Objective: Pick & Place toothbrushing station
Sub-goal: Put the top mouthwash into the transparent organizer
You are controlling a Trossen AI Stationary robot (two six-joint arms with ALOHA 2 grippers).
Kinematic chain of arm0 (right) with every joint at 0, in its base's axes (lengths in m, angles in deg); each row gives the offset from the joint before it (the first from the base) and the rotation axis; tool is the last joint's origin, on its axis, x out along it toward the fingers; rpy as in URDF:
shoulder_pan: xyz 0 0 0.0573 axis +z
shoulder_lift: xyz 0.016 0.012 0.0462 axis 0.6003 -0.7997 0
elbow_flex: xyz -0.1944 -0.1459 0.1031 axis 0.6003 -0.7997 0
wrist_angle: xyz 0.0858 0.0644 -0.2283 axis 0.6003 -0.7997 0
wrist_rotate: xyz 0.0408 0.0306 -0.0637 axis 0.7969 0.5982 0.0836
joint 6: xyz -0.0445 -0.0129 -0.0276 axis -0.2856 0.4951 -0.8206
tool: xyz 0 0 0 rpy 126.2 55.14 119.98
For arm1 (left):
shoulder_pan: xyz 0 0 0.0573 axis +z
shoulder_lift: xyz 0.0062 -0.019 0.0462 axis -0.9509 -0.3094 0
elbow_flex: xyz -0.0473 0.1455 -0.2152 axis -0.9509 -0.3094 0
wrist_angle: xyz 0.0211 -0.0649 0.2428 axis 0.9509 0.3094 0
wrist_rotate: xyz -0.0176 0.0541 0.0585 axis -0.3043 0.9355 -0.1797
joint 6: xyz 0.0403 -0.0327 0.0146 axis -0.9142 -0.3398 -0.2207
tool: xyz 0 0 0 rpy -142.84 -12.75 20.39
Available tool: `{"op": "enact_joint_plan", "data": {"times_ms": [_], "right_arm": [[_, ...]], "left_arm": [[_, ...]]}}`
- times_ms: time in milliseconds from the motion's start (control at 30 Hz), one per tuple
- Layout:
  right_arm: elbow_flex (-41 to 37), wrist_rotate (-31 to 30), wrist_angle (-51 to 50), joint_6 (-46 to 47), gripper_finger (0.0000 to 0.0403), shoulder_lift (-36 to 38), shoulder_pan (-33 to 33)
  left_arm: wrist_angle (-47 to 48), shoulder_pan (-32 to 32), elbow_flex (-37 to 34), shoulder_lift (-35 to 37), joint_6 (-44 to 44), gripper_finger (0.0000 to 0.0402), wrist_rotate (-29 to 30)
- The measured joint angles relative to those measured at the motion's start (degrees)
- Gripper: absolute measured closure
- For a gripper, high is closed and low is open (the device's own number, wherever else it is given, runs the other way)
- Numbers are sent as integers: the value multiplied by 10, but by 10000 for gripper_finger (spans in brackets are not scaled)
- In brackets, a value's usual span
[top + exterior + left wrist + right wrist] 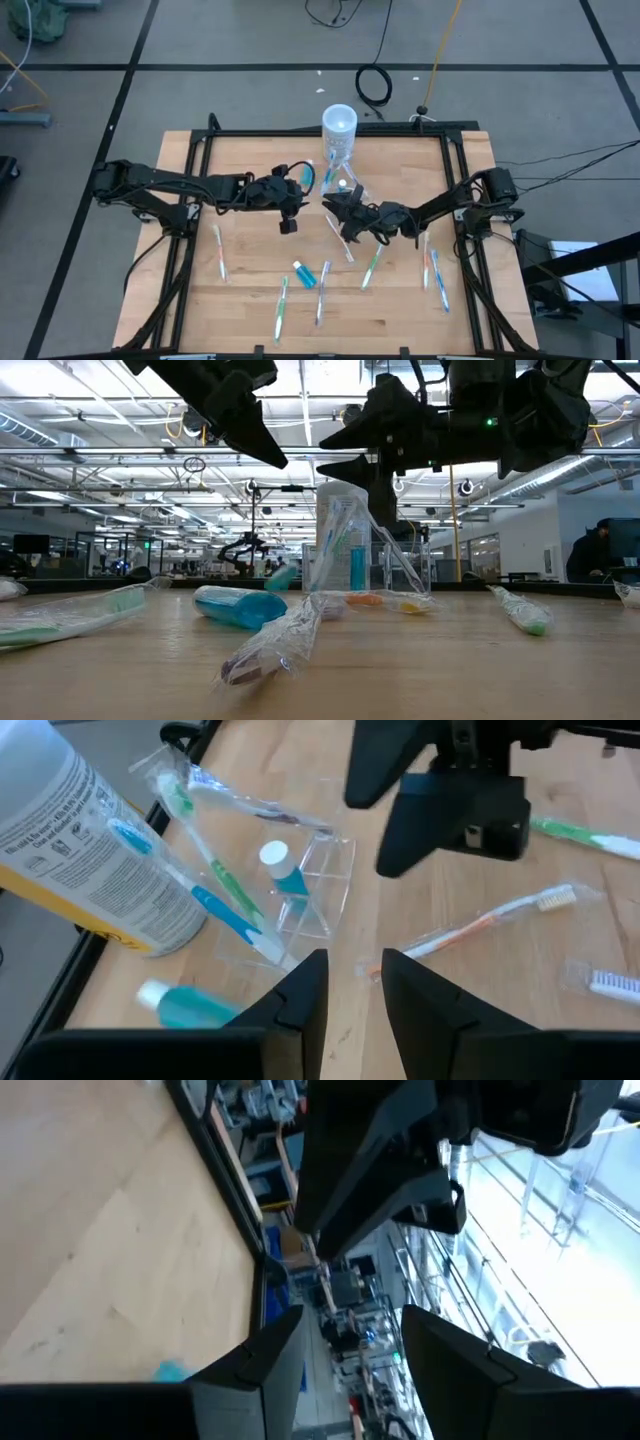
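Low view: dark arms hide the clear container's [345, 540] top.

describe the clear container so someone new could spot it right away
Start at the tall white cylinder standing at the far edge of the wooden table, midway along it. Right in front of it, behind the right gripper's fingers, sits the small clear container with toothbrushes leaning in it and a blue white-capped tube upright inside. It is the only see-through, compartmented thing; the cylinder beside it is opaque and taller.
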Motion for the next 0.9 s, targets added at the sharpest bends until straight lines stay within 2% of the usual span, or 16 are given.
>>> {"op": "enact_joint_plan", "data": {"times_ms": [200, 367, 433, 633, 900], "right_arm": [[0, -12, 11, 1, 245, 0, 3], [0, -80, 11, -30, 247, 0, 3], [0, -89, 11, -35, 247, 0, 1], [0, -51, 11, -21, 247, 0, 0], [0, -42, 10, -3, 247, 0, -4]], "left_arm": [[29, 0, 0, 0, 20, 298, 14], [84, 1, 0, 0, 50, 298, 123], [95, 5, 0, -2, 62, 297, 146], [98, 27, 0, -3, 93, 289, 136], [96, 52, -12, -3, 97, 209, 134]]}}
